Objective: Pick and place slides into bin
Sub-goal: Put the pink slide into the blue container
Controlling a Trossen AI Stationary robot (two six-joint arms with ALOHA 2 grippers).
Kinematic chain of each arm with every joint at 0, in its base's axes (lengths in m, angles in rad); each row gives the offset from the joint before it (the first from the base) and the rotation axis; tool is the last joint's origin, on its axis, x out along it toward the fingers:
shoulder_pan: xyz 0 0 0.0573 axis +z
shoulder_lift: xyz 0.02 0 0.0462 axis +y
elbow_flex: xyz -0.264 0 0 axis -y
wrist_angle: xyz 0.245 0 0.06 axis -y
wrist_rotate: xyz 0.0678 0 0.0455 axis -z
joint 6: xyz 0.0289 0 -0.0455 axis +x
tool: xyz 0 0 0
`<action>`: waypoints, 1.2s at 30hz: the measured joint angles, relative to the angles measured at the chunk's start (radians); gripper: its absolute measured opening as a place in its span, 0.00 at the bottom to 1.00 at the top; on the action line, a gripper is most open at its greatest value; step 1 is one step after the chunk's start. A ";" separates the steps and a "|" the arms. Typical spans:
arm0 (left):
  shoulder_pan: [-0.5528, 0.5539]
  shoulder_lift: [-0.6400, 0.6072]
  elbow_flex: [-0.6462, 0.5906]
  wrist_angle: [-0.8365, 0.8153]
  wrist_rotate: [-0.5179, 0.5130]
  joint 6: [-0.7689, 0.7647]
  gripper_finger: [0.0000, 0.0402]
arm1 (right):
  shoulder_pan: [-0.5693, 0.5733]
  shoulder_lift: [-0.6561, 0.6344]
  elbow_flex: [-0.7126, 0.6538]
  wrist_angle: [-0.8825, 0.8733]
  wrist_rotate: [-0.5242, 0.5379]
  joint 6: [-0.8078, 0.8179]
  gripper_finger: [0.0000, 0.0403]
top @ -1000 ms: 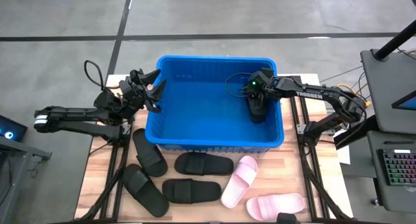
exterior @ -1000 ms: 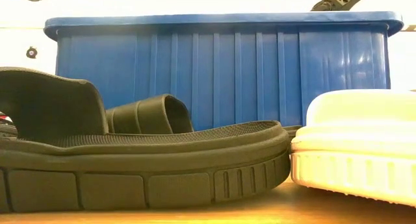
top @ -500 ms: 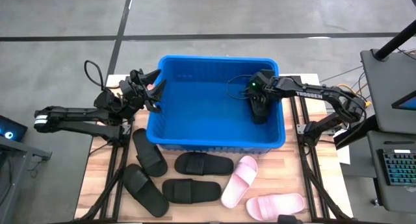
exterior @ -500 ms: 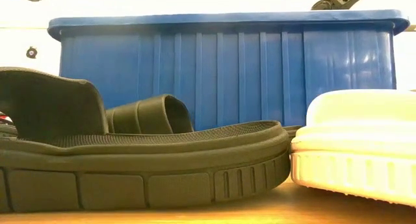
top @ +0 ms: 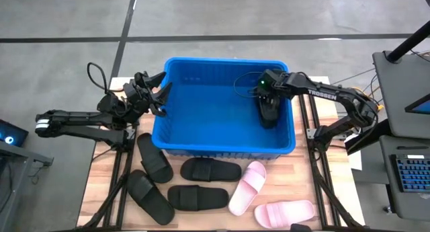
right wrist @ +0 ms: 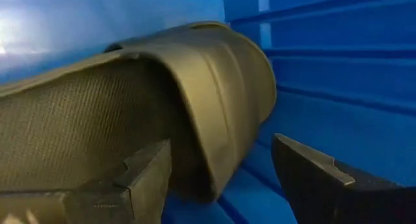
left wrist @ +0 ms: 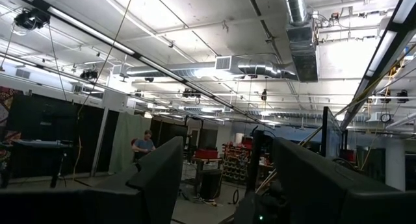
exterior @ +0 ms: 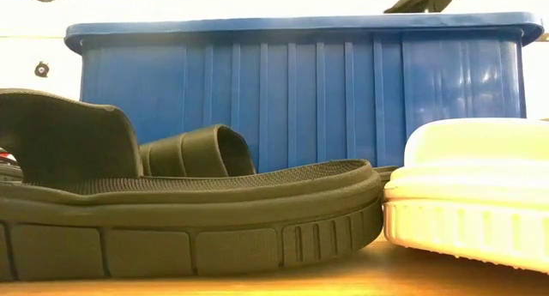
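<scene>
Fingers (right wrist: 149,178) of the right arm spread apart around a black slide (top: 268,112) lying lengthwise front-to-back inside the bin (top: 201,144).

The right pincer (top: 268,105) has let go of the black slide (top: 269,114) inside the bin (top: 222,148), its fingers now spread apart, and its arm has lifted a little.

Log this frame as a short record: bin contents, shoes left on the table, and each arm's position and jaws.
bin contents: one black slide against the right wall of the blue bin
table: four black slides and two pink slides in front of the bin
right gripper: inside the bin over the slide, jaws open
left gripper: at the bin's left rim, jaws open, empty
</scene>
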 joint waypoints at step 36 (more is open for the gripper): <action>0.000 0.000 -0.002 -0.008 0.023 -0.005 0.56 | 0.456 -0.078 0.499 -0.185 -0.228 1.160 0.57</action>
